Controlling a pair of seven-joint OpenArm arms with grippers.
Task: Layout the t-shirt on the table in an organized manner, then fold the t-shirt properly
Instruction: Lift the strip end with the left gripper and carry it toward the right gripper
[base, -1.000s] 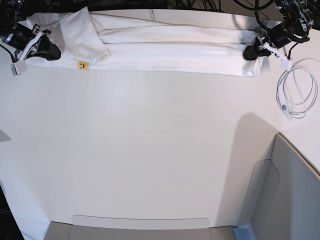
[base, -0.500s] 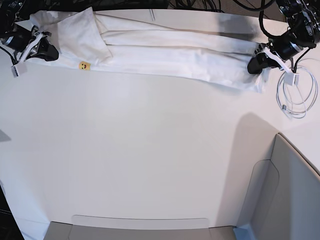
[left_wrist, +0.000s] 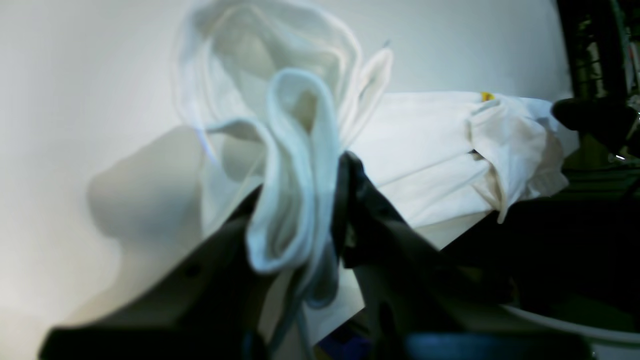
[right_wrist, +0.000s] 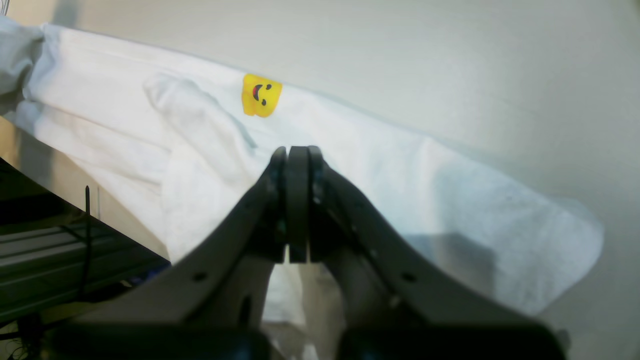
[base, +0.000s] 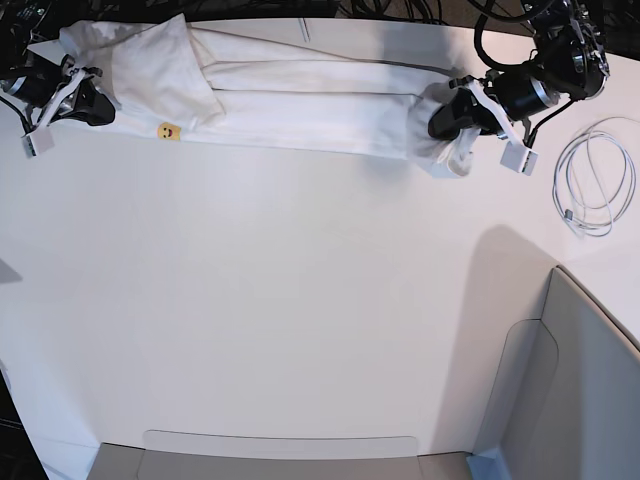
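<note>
The t-shirt (base: 300, 95), folded into a long band along the far edge of the white surface (base: 280, 300), with the left claw (base: 445, 122) clamped on its bunched end nearest the coiled cable (base: 595, 185) and the right claw (base: 95, 105), jaws pressed together, at its opposite sleeve end beside the yellow smiley tag (base: 167, 130).
</note>
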